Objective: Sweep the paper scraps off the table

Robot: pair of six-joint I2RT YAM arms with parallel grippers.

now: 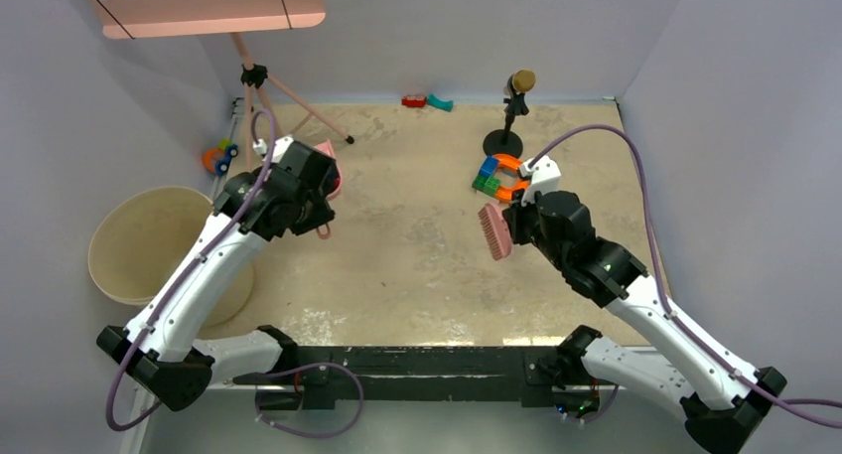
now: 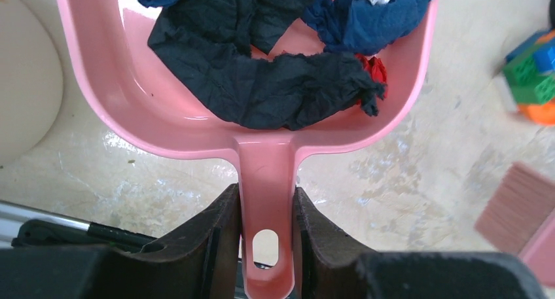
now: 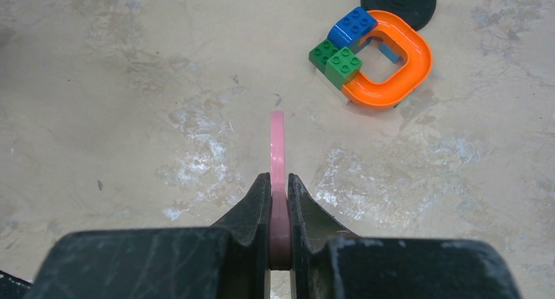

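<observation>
My left gripper [image 2: 265,194] is shut on the handle of a pink dustpan [image 2: 131,103], which it holds over the left side of the beige table [image 1: 417,265]. Crumpled paper scraps [image 2: 275,89], black, dark blue, red and white, lie in the pan. From above, the left gripper [image 1: 316,216] and the arm hide most of the dustpan [image 1: 332,181]. My right gripper [image 3: 278,181] is shut on the thin handle of a pink brush [image 3: 277,142]. It holds the brush [image 1: 493,230] at centre right, with the right gripper [image 1: 518,221] just to the right of it. No loose scraps show on the table.
A cream bucket [image 1: 149,240] stands on the table, at its left edge. Blue-green blocks with an orange horseshoe [image 1: 499,176] lie behind the brush, beside a figure on a black stand [image 1: 514,106]. Red and teal toys [image 1: 427,101] sit at the back wall, and a tripod [image 1: 260,86] stands at the back left.
</observation>
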